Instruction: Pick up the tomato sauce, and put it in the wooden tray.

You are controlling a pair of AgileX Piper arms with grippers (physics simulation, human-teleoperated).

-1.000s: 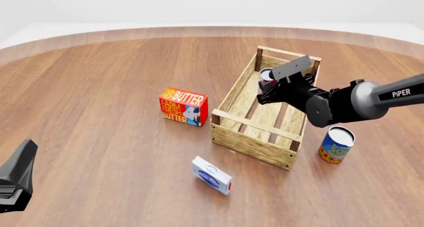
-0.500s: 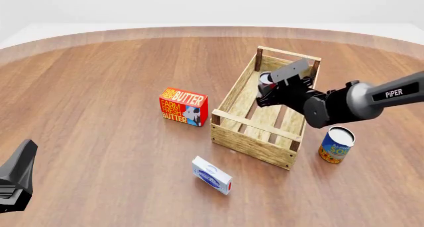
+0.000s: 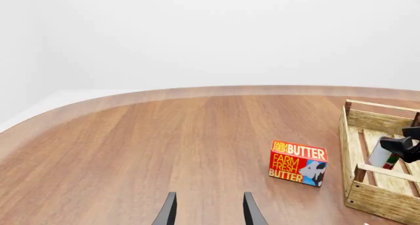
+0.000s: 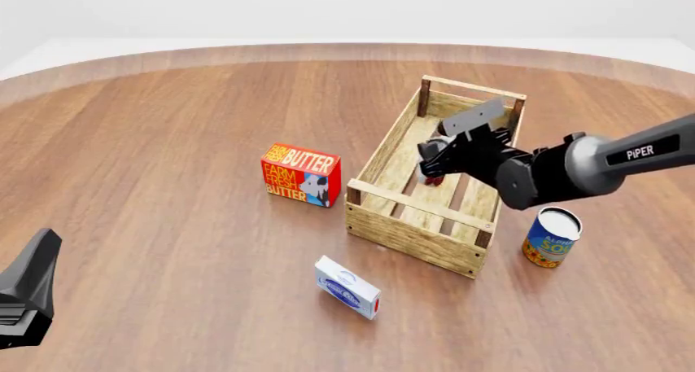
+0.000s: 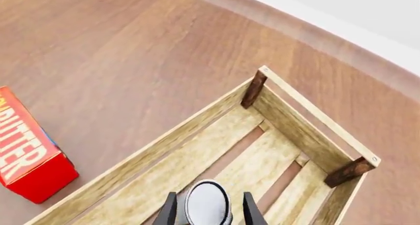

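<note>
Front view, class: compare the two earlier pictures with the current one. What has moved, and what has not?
The right gripper has opened and let go of the tomato sauce, which is now lower in the wooden tray. The butter box, blue-and-yellow can, small white box and left gripper stayed put.

your right gripper (image 4: 432, 162) sits inside the wooden tray (image 4: 408, 225), over its slatted floor, with the tomato sauce (image 4: 434, 164) released from its fingers. the tray lies right of centre on the table (image 4: 163, 144). the butter box (image 4: 301, 174) stands just left of the tray. the small carton (image 4: 347, 287) lies nearer you, in front of the tray's near left corner. the other can (image 4: 552, 237) stands just right of the tray's near end. your left gripper (image 3: 208, 212) is well apart, far left.
</note>
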